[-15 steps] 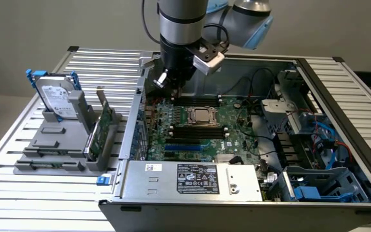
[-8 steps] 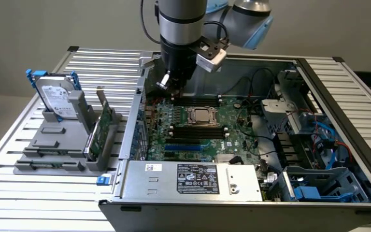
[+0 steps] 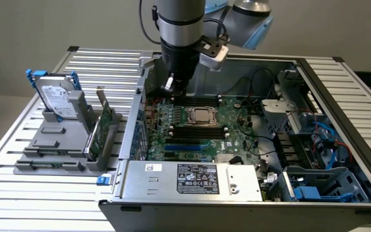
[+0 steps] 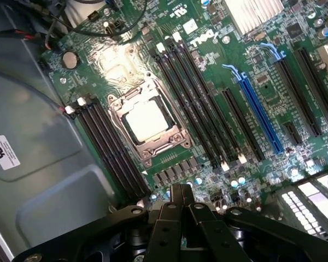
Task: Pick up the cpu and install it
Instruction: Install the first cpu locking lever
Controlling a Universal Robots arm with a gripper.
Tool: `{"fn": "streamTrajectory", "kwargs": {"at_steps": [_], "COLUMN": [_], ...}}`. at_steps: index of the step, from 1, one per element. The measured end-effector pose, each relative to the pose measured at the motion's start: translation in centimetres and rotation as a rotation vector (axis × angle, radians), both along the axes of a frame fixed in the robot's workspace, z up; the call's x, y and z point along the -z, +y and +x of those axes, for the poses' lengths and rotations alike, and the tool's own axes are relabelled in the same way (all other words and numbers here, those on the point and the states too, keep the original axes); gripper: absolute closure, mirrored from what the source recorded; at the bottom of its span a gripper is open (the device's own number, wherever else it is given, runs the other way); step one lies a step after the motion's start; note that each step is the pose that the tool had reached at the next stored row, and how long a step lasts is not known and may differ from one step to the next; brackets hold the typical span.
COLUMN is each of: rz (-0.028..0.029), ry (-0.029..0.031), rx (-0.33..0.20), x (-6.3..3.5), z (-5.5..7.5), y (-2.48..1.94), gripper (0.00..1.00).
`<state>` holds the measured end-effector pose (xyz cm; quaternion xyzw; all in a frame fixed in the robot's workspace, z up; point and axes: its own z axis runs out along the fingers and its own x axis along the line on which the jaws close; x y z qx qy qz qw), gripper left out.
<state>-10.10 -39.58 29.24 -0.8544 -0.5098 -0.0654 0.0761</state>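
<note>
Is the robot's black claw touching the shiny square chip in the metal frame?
Apart. In the wrist view the black gripper, fingers shut and empty, hangs above the green board, with bare board between it and the silver square cpu lying in its metal-framed socket.

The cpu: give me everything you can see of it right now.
The cpu is a small flat square with a pale, shiny metal top. It lies level inside the square metal-framed socket on the green motherboard, between the banks of black memory slots. The frame surrounds it on all sides. Nothing is resting on top of it, and the end effector is shut, empty and apart from it, over the board's edge.
</note>
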Motion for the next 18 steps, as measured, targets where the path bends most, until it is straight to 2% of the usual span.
{"fn": "streamTrajectory", "kwargs": {"at_steps": [5,8,9,13,18], "rz": [-0.0013,-0.0041,-0.0072,-0.0279,-0.0563], "ry": [-0.0197,-0.0241,-0.0242,-0.0227,-0.0205], "rx": [-0.092,-0.145,-0.161,-0.216,-0.282], "x": [0.28,0.4,0.42,0.45,0.48], "z": [-0.01,-0.01,-0.01,-0.01,-0.01], "y": [0.0,0.01,0.0,0.0,0.0], "gripper": [0.89,0.89,0.89,0.89,0.89]}}
